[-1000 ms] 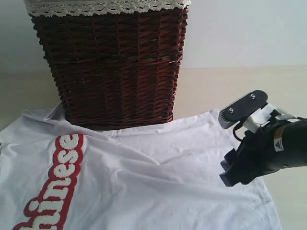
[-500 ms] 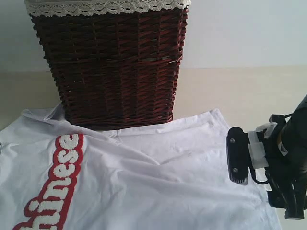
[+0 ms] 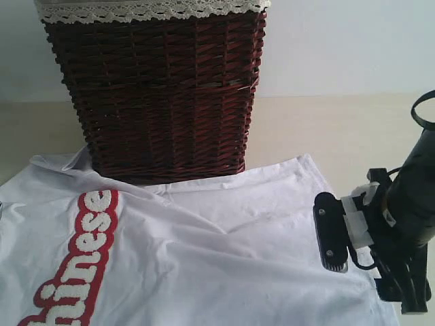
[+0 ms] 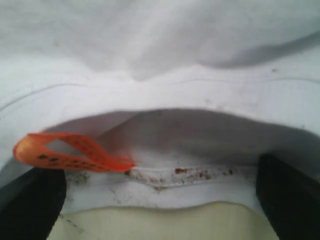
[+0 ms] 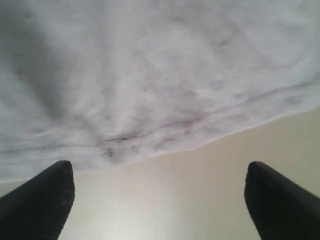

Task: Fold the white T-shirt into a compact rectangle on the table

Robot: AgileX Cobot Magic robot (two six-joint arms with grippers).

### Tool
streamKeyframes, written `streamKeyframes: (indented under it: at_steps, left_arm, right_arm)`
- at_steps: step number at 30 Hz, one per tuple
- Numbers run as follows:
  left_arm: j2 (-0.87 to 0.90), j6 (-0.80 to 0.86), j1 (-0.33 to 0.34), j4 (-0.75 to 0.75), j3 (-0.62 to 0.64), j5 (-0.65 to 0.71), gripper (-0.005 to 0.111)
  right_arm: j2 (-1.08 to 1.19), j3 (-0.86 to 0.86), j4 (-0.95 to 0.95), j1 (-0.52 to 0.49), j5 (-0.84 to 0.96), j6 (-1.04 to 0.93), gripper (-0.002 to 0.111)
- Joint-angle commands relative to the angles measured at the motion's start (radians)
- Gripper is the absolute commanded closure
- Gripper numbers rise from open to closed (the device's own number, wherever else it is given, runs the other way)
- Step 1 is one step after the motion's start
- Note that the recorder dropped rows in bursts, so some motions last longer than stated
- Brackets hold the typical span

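The white T-shirt (image 3: pixel 224 258) lies spread flat on the table (image 3: pixel 340 129), its red-outlined fuzzy letters (image 3: pixel 75 265) at the left. My right gripper (image 3: pixel 370 268) hovers at the shirt's right edge, open. In the right wrist view its fingers (image 5: pixel 40 200) stand wide apart over bare table (image 5: pixel 165 200), just short of the shirt's hem (image 5: pixel 150 135). The left gripper (image 4: pixel 160 200) is open too. The shirt's neck opening (image 4: pixel 170 175) and orange label (image 4: pixel 65 152) lie between its fingers (image 4: pixel 290 200). That gripper does not show in the exterior view.
A dark red wicker basket (image 3: pixel 156 95) with white lace trim (image 3: pixel 149 9) stands at the back, its base touching the shirt's far edge. Bare cream table runs to the right of the basket and behind my right arm (image 3: pixel 414 197).
My right gripper has opened wider, turned and dropped lower toward the shirt's right edge. The shirt itself has not moved.
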Motion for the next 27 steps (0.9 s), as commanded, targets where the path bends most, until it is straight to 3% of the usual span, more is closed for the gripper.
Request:
streamKeyframes:
  at_steps: [1,5,10,20,23,27]
  left_arm:
    - [0.034,-0.004,0.000,-0.014,0.023,-0.010,0.003]
    - [0.034,-0.004,0.000,-0.014,0.023,-0.018,0.003]
    - [0.034,-0.004,0.000,-0.014,0.023,-0.020,0.003]
    - [0.034,-0.004,0.000,-0.014,0.023,-0.020,0.003]
    - [0.034,-0.004,0.000,-0.014,0.023,-0.020,0.003]
    - [0.034,-0.004,0.000,-0.014,0.023,-0.020,0.003]
  right_arm:
    - [0.065,-0.008,0.027,0.003,0.055,0.048,0.020]
    - [0.074,-0.021,-0.088,0.003,0.011,0.074,0.020]
    - [0.079,-0.090,-0.018,-0.005,0.021,0.091,0.020]
    - [0.083,-0.238,0.312,-0.126,0.198,-0.311,0.020]
    - [0.104,-0.238,0.312,-0.128,0.201,-0.452,0.020]
    - [0.220,-0.238,0.282,-0.128,0.175,-0.456,0.020]
